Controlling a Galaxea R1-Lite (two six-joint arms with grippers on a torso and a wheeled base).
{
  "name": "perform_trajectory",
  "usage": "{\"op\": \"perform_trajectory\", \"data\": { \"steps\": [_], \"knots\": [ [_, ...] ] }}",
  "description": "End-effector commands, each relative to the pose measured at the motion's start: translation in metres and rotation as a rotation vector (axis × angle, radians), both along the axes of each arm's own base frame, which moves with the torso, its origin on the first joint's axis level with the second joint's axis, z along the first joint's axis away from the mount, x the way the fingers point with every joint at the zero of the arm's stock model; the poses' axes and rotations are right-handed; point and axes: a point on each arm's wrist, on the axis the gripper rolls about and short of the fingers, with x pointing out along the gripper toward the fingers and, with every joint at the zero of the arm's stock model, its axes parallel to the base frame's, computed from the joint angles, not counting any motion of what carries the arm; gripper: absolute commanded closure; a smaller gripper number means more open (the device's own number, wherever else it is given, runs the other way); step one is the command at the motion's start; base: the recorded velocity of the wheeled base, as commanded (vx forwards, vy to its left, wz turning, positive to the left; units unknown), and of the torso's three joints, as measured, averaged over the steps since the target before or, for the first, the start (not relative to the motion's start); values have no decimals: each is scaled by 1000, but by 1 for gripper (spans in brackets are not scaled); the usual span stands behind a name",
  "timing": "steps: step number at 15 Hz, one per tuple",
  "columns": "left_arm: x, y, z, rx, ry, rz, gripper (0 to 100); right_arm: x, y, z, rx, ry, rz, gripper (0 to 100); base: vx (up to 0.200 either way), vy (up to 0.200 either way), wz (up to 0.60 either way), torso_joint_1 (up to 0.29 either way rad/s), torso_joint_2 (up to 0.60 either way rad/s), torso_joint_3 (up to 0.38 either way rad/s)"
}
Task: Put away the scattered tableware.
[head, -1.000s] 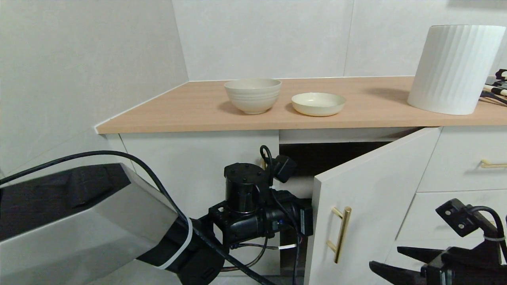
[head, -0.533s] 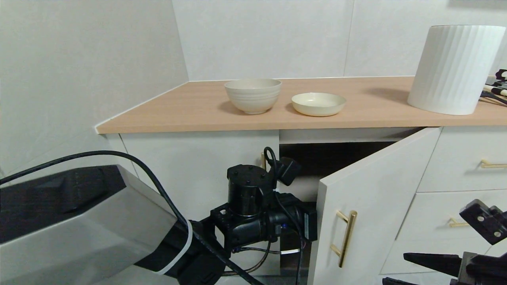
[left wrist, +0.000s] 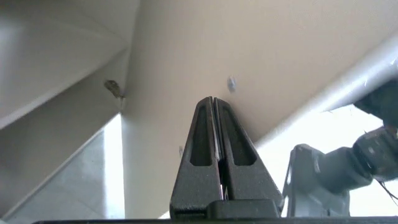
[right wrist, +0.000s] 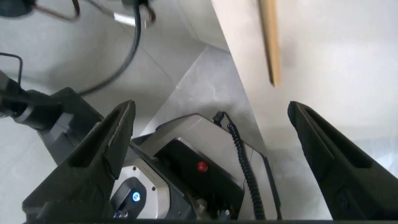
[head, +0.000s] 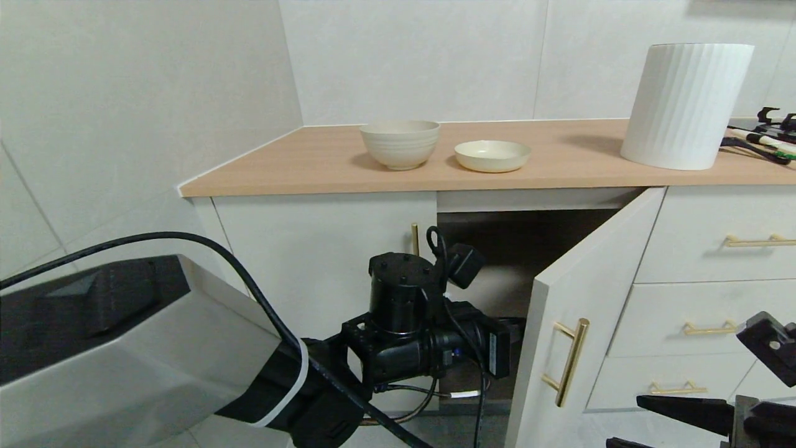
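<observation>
The left gripper (left wrist: 213, 104) had its fingers pressed flat together, holding nothing, and pointed at a pale cabinet surface. The right gripper (right wrist: 208, 127) had its fingers spread wide apart, also empty, and hung low at about 5 o'clock in the head view, just beside the open cabinet door (head: 584, 292) and its brass handle (head: 567, 361). The left arm sat at 6 o'clock, in front of the dark cabinet opening (head: 497, 249).

Both task pieces stood well above and apart from the two grippers, on the wooden worktop (head: 298, 171) near 12 o'clock. They were a ribbed cream bowl (head: 400, 144) and, just beside it at its 3 o'clock without touching, a shallow cream dish (head: 492, 155). A tall white ribbed container (head: 684, 106) stood farther along at 2 o'clock.

Both pieces looked like glazed ceramic, so they were judged stiff, smooth enough to slip, and likely to chip if knocked or dropped. The bowl seemed the heavier. Its upright wall offered the surest hold, with one finger inside the rim and one outside. The dish's low, flared rim left less to grip and probably called for a pinch at the near edge.
</observation>
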Motion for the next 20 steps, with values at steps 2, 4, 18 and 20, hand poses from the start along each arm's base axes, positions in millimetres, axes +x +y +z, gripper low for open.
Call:
{"op": "perform_trajectory", "data": {
  "steps": [2,4,18,20],
  "knots": [
    [6,-7,4,-4,-4,1,100,-1,0,1,4,-5,1,0,0,0,0,0,0,0],
    [9,-9,5,2,2,0,100,-1,0,1,3,-3,1,0,0,0,0,0,0,0],
    [25,-28,11,35,39,5,100,-1,0,1,4,-7,5,0,-43,0,0,3,1,0],
    [20,-34,19,59,37,52,100,-5,-1,4,17,-24,20,0,0,0,0,0,0,0]
  ]
}}
